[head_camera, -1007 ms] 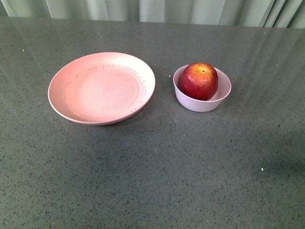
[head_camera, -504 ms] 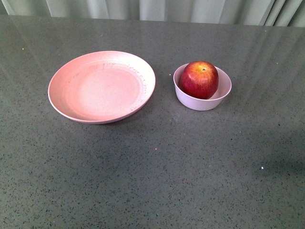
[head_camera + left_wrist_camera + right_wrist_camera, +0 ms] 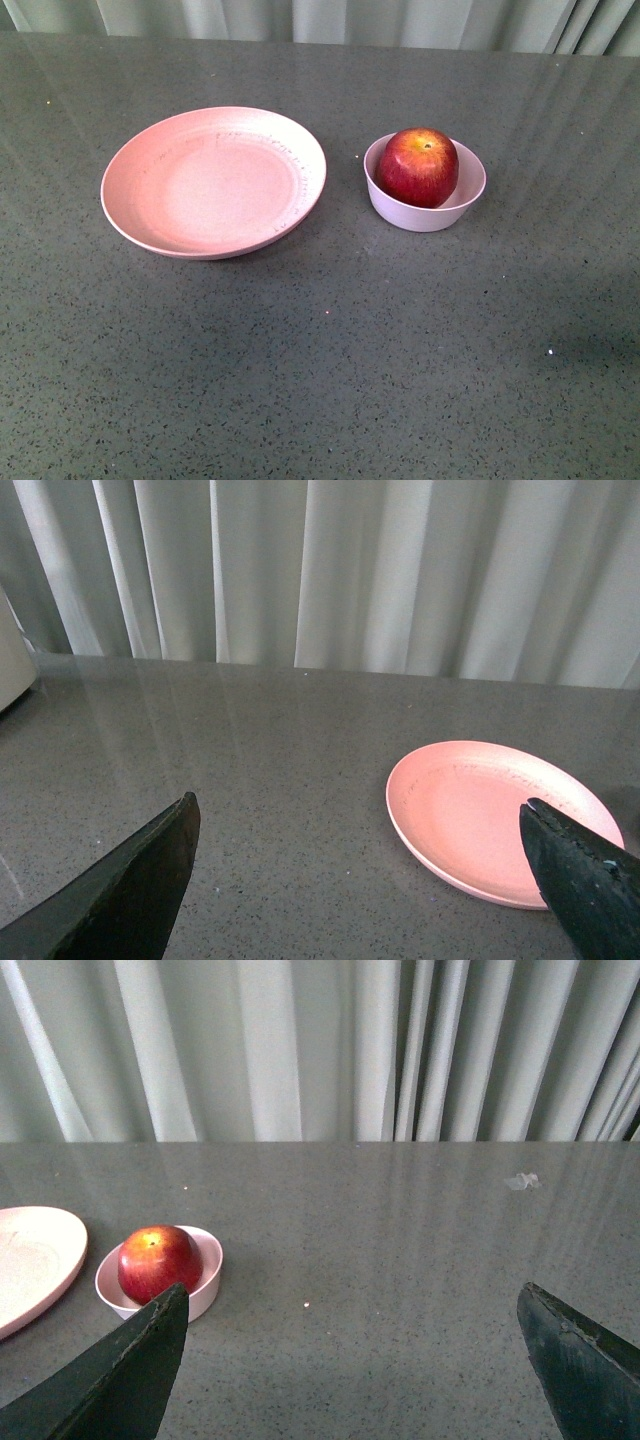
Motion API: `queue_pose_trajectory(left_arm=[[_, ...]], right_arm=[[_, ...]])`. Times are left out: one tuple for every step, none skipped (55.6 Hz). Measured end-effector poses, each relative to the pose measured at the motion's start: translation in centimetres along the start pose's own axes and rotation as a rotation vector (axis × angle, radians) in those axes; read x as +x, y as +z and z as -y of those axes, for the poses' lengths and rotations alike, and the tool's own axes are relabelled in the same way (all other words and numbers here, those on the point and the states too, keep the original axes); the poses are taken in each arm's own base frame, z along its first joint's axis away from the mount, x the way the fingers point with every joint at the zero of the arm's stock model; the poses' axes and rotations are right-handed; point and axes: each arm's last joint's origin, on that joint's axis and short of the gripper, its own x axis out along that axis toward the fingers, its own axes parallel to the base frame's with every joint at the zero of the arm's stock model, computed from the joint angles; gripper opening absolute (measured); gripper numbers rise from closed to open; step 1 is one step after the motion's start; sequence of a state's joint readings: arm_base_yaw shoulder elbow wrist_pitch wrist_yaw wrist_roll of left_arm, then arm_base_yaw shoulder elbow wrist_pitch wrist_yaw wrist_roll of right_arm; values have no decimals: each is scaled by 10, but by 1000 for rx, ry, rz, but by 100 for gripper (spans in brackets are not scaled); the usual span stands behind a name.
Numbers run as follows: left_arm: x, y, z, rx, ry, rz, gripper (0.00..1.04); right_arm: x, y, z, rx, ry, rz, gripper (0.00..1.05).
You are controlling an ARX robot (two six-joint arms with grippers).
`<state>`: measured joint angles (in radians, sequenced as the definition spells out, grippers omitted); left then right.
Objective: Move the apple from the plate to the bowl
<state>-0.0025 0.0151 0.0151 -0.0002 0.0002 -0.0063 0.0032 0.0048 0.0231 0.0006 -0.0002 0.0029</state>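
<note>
Both grippers' jaws gape wide, holding nothing. Round shiny red apple [image 3: 417, 167] sits in the small deep bowl [image 3: 424, 213]; smooth pink plate [image 3: 213, 182] beside.

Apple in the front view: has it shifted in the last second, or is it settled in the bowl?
No. The apple sits in the bowl just as before, with the same gap to the plate. Only the whole view nudged slightly.

The apple [image 3: 159, 1263] sits inside the bowl [image 3: 205, 1278] on the grey speckled counter [image 3: 400, 1260], with the plate [image 3: 35, 1260] just beside the bowl. The right pincer [image 3: 350, 1360] hangs with jaws wide apart, holding nothing. Pale curtains [image 3: 300, 1050] hang behind.
</note>
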Motion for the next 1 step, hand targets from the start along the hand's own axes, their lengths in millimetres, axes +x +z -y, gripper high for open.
queue_pose_trajectory(left_arm=[[0, 0, 0, 0, 0, 0, 96]], right_arm=[[0, 0, 0, 0, 0, 0, 96]])
